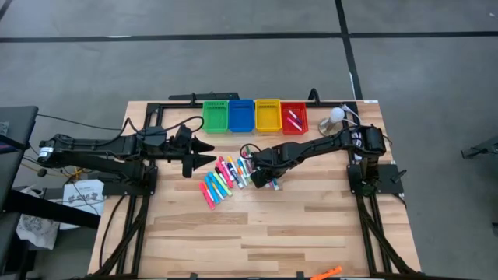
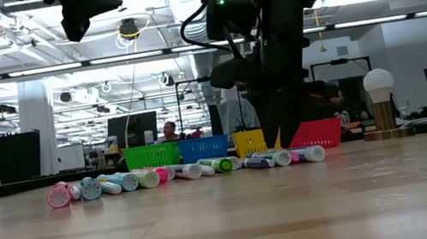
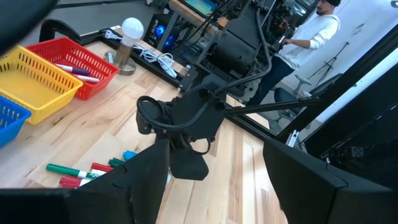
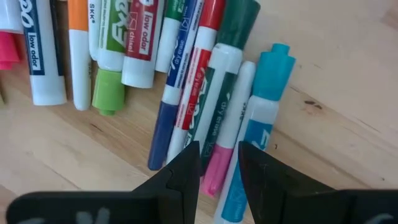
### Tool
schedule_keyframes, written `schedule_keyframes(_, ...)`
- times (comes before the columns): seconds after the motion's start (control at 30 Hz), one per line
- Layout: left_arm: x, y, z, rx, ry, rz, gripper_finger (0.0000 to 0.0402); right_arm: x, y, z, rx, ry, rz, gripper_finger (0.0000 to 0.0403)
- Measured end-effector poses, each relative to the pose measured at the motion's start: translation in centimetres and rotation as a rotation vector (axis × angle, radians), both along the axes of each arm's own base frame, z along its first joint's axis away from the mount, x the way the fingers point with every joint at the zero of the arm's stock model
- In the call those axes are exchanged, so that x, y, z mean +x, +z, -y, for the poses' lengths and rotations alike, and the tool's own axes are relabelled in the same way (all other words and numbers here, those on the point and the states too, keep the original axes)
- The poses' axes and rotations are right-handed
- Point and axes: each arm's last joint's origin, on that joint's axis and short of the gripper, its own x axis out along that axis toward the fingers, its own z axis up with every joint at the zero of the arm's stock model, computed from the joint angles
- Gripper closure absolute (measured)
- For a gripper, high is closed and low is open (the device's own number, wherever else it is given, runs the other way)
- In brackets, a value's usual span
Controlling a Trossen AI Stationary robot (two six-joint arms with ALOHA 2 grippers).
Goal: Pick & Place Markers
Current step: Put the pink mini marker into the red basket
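Right fingers (image 4: 219, 163) parted, straddling pink-capped marker (image 4: 225, 152) within marker pile (image 1: 226, 177).

The markers (image 1: 227, 179), capped and many-coloured, lay flat in a loose row, running toward 7 o'clock.

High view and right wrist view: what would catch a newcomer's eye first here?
The bright heap of markers mid-table, with the right gripper low over its right end, its fingers open astride a pink-capped marker. Behind the heap, four coloured bins line the far edge; only the red bin holds markers. The left gripper hovers, open, left of the heap.
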Motion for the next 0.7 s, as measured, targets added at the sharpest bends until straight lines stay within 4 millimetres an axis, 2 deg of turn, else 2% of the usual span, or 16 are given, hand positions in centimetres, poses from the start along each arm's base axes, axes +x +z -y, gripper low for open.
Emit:
schedule_keyframes(0.4,0.0,0.0,0.0,0.000,0.000,0.000,0.0142,-0.7,-0.1,1.0,-0.005,-0.004,-0.067,0.0301)
schedule_keyframes(0.7,0.0,0.0,0.0,0.000,0.000,0.000,0.0142,-0.3,0.0,0.9,-0.004,-0.008,-0.025,0.0301)
